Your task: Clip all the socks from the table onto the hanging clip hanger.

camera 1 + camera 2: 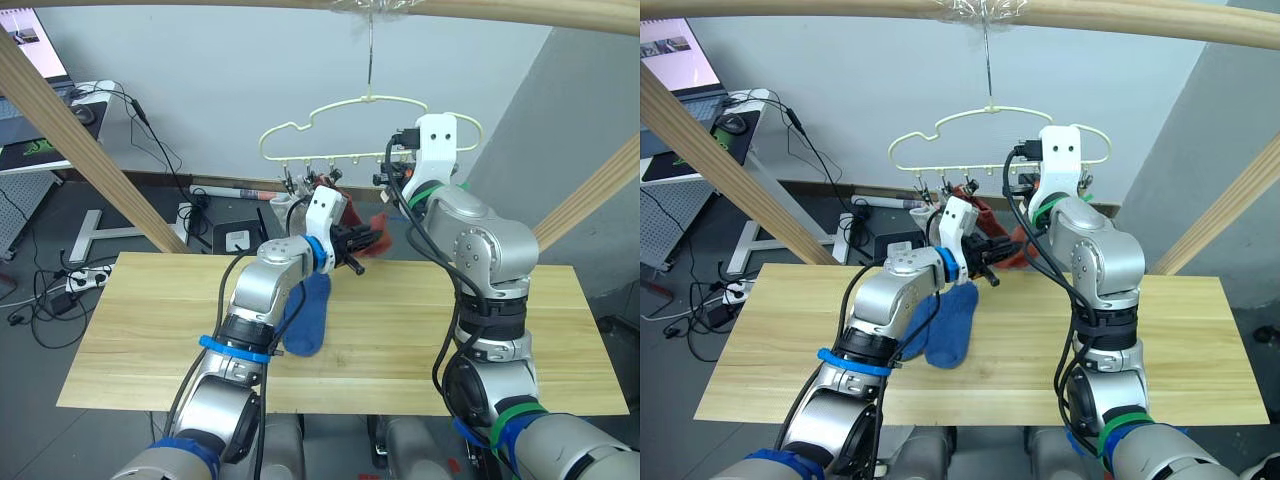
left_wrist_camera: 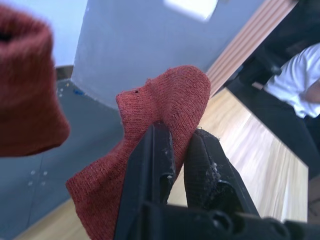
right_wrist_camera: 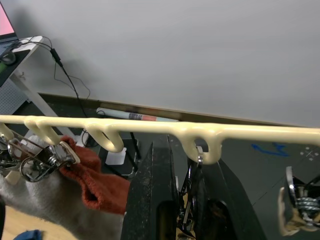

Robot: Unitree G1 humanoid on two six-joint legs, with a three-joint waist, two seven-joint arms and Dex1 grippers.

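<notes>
Pinching a red sock (image 2: 165,100) between its fingers, the left tool (image 1: 362,240) lifts it toward the hanger (image 1: 370,125) above the counter's (image 1: 150,340) far edge. The right tool (image 3: 185,170) grips a clip (image 3: 192,175), likely squeezing it open for the sock. A blue sock (image 1: 308,315) waits on the counter.

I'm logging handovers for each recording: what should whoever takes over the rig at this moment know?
Left end effector: shut on a rust-red sock, raised toward the clip hanger.
Right end effector: up at the hanger's bar, at a metal clip.
Done: another red sock hangs clipped, with what looks like a grey sock beside it.
Left: clip the held sock, then the blue sock lying on the table, then any others hidden by the arms.
</notes>
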